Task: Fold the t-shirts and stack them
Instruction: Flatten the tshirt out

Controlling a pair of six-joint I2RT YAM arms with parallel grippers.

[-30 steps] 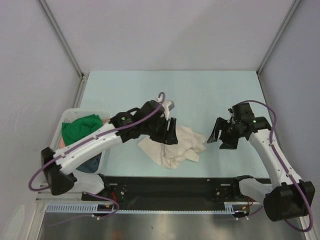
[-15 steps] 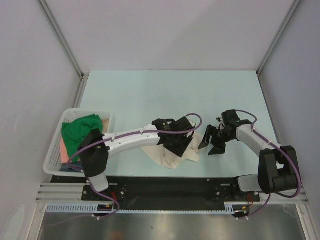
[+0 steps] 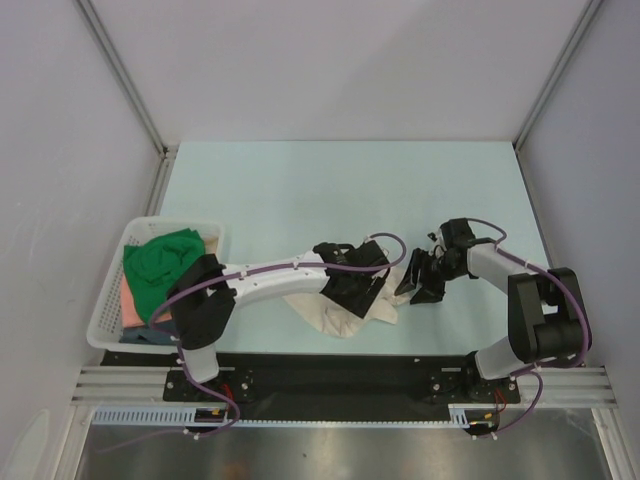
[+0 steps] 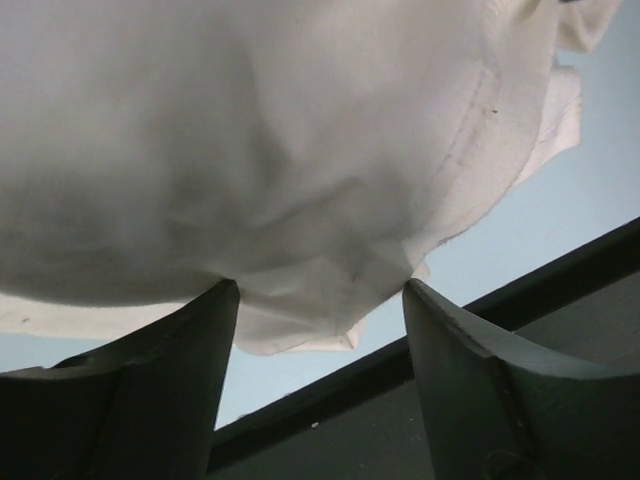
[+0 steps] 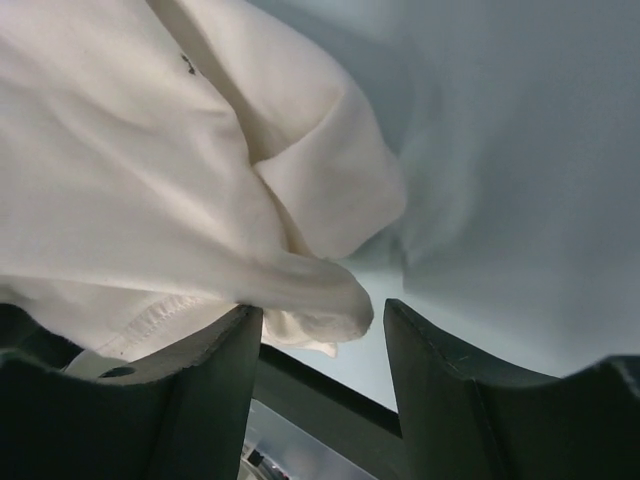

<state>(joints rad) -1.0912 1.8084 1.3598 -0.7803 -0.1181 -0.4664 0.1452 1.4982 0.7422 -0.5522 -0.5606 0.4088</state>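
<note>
We are holding the left tool and right tool, both spread apart, at bunched edges of the cream shirt, aiming to pinch and flatten it.

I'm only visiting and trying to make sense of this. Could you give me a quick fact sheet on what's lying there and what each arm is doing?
Setting: pale blue table, two robot arms
On the table: crumpled cream t-shirt
Basket: white lattice basket at the left edge, holding a green shirt and a pink shirt
Left gripper: open, fingertips at the cream cloth
Right gripper: open, at the cream shirt's right edge
Folding: cream shirt not yet folded
</note>
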